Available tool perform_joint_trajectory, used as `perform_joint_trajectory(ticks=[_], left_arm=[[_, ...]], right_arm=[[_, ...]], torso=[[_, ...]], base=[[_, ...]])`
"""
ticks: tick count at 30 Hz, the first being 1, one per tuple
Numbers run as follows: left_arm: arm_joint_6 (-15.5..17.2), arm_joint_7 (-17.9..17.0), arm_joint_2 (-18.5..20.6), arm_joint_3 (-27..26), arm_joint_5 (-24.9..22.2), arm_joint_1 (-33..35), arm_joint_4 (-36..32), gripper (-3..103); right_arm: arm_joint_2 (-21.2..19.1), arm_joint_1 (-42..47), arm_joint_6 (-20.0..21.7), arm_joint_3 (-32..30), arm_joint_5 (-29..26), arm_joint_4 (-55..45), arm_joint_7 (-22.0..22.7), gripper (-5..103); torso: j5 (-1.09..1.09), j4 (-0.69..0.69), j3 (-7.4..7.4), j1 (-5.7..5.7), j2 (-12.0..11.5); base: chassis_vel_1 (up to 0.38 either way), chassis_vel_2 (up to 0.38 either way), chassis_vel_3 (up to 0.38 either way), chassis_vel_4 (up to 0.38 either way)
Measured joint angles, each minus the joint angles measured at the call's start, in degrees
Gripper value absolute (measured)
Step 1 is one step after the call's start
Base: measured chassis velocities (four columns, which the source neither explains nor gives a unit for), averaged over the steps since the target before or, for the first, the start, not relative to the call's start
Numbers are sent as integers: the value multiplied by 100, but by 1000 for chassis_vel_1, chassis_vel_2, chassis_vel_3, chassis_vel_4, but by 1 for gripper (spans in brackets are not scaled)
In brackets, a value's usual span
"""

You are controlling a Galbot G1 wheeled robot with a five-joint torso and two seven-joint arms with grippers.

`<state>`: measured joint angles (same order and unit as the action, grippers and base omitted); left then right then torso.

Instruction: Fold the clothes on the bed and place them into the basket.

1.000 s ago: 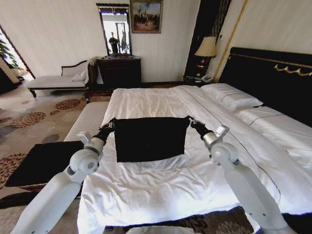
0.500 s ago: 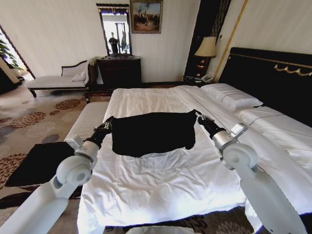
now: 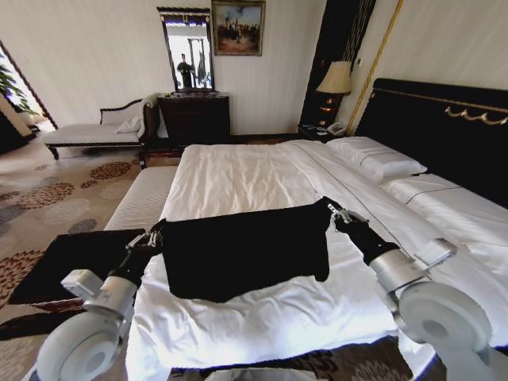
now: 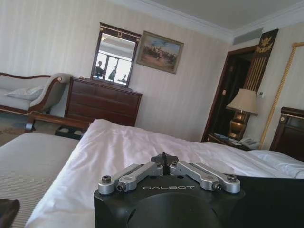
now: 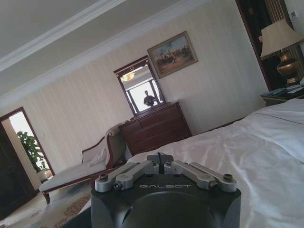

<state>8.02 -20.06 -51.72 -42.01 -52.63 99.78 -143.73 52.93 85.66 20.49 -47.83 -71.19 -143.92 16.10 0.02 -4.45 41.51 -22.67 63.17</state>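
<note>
The clothes [image 3: 246, 250], a black shirt, hang stretched flat between my two grippers just above the near half of the white bed [image 3: 238, 171]. My left gripper [image 3: 153, 236] is shut on the shirt's left upper corner. My right gripper [image 3: 333, 209] is shut on the right upper corner. In the left wrist view the closed fingertips [image 4: 164, 157] meet over the bed, with black cloth [image 4: 273, 199] beside them. The right wrist view shows its fingertips [image 5: 159, 158] closed together too. The basket [image 3: 67, 262], seen by its black top, stands on the near end of the bench left of the bed.
A long white bench [image 3: 143, 198] runs along the bed's left side, under the basket. White pillows [image 3: 377, 159] lie at the black headboard [image 3: 444, 127] on the right. A dark dresser [image 3: 194, 115], a chaise longue [image 3: 87, 131] and a lamp [image 3: 337, 79] stand along the far wall.
Both grippers have drawn the shirt off the bed and toward me, and it now hangs closer. Both arms have pulled back.
</note>
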Motion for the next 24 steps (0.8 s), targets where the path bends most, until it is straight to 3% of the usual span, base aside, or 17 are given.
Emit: perform_joint_trajectory(ticks=[4, 5, 8, 10, 12, 15, 16, 18, 24], left_arm=[[78, -150, 12, 745, -36, -1045, 374, 0], [78, -150, 12, 745, -36, -1045, 374, 0], [132, -215, 92, 1394, -187, -2035, 1201, 0], [136, -216, 94, 1540, -221, -2277, 1424, 0], [131, -197, 57, 1886, -241, -2828, 2023, 0], [46, -32, -187, 2344, -22, -3368, 2957, 0], [46, -32, -187, 2344, -22, -3368, 2957, 0], [-28, 87, -478, 2616, 182, -3737, 3730, 0], [-67, 153, -903, 2998, 253, -4438, 4807, 0]], right_arm=[[22, -727, 16, 625, 69, 668, 31, 0], [22, -727, 16, 625, 69, 668, 31, 0], [-27, -1554, 11, 1302, 64, 1562, 26, 0], [-30, -1740, -8, 1484, 137, 1787, -1, 0], [13, -2182, -99, 1979, 438, 2434, -98, 0], [258, -2709, -261, 2607, 974, 3380, -220, 0], [258, -2709, -261, 2607, 974, 3380, -220, 0], [536, -3103, -356, 3024, 1201, 4040, -240, 0], [1024, -3713, -498, 3489, 1458, 5071, -296, 0]], torso=[[-1, -3, 2, -2, -1], [-1, -3, 2, -2, -1], [-2, -1, 4, -5, -3], [-2, 0, 3, -6, -3], [-2, -3, 3, -5, -4], [-1, -1, 3, -5, -3], [-1, -1, 3, -5, -3], [-2, -1, 3, -5, -4], [-3, -2, 3, -3, -3]], base=[[0, 0, 0, 0], [0, 0, 0, 0], [0, 0, 0, 0], [0, 0, 0, 0], [0, 0, 0, 0], [0, 0, 0, 0], [0, 0, 0, 0], [0, 0, 0, 0], [0, 0, 0, 0]])
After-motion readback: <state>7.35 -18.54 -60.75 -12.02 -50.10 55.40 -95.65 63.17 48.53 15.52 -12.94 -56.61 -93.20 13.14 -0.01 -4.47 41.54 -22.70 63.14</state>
